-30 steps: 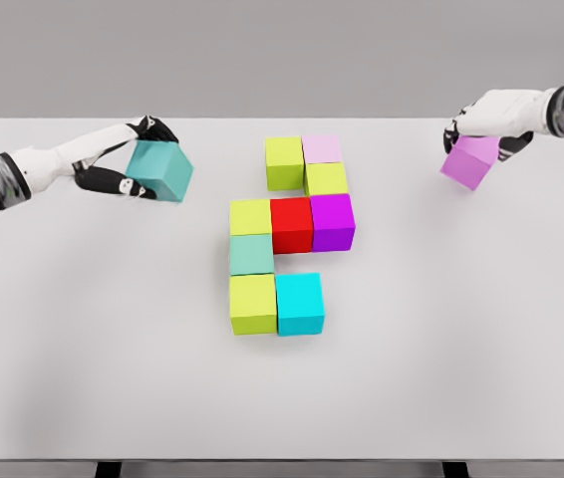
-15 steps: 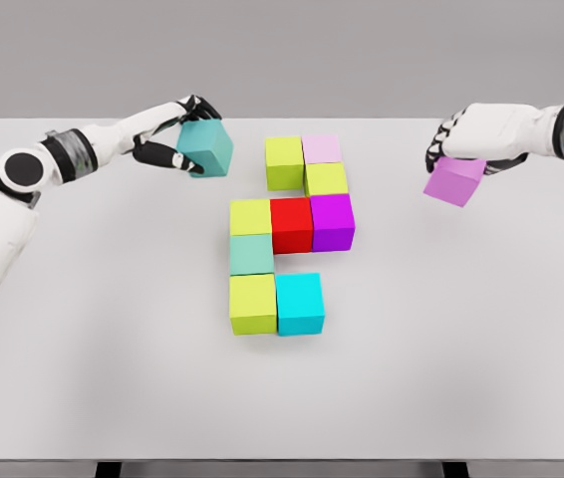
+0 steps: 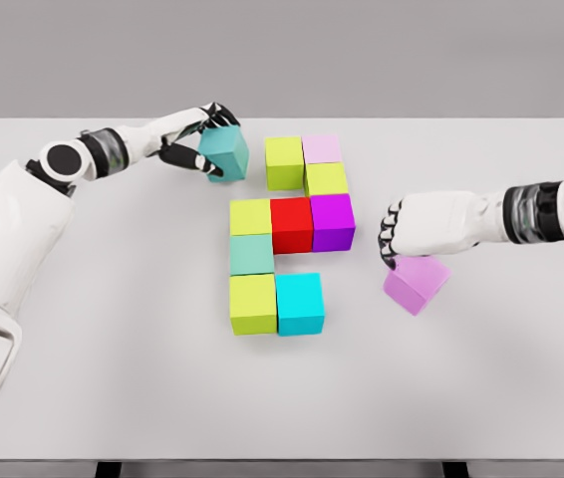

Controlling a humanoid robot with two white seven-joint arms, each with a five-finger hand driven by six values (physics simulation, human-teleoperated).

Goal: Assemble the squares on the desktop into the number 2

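Several coloured cubes form a cluster mid-table: lime, pale pink, lime, lime, red, magenta, sea-green, lime and cyan. My left hand is shut on a teal cube, held just left of the top lime cube. My right hand is shut on a violet cube, tilted, to the right of the cyan cube and apart from it.
The white table spreads wide around the cluster, its front edge at the bottom of the view. A grey wall lies behind the far edge. My left upper arm hangs over the table's left side.
My left hand carried the teal cube rightward, up to the top lime cube. My right hand brought the violet cube down and left from the far right corner toward the cluster's lower right.
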